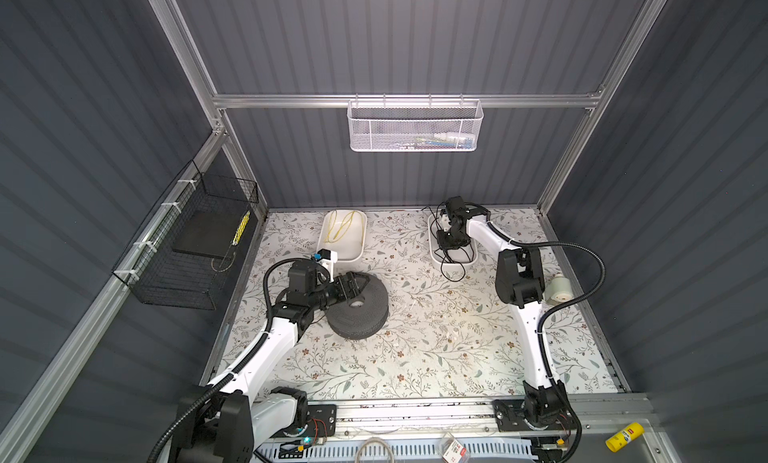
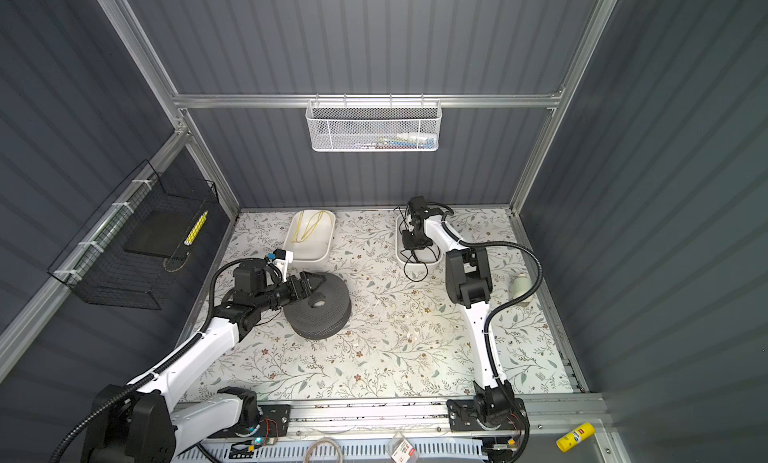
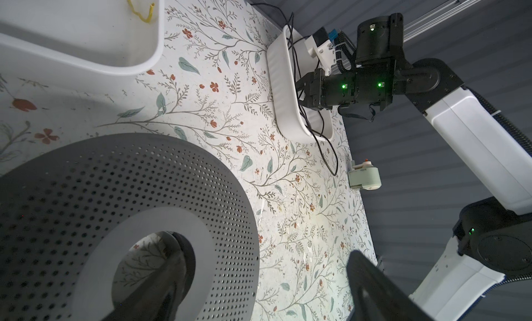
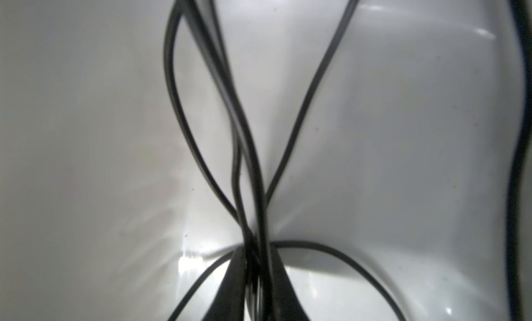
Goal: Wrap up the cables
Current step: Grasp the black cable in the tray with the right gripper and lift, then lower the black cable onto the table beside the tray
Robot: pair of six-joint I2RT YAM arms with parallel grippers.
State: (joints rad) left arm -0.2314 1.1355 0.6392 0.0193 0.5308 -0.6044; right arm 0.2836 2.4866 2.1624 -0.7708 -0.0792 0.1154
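**A:** What could go wrong?

**B:** At nine o'clock the left gripper (image 1: 356,288) gapes wide across the dark grey perforated round spool (image 1: 359,319) and holds nothing, so a tug might skid the spool. At one o'clock the right gripper (image 1: 449,243) is clenched on several strands of the thin black cable (image 4: 257,167) inside the white rectangular tray (image 1: 432,249). Lifting could snarl the strands or drag the tray.

**A:** What's in the way?

**B:** A white oval tub (image 1: 340,257) holding a thin yellow cord (image 1: 345,228) sits at eleven. A cable loop spills over the tray's near rim. A small pale cylinder (image 1: 559,292) stands at three.

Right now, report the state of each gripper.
Left gripper: open, at the grey perforated spool, holding nothing.
Right gripper: shut on the black cable inside the white tray.
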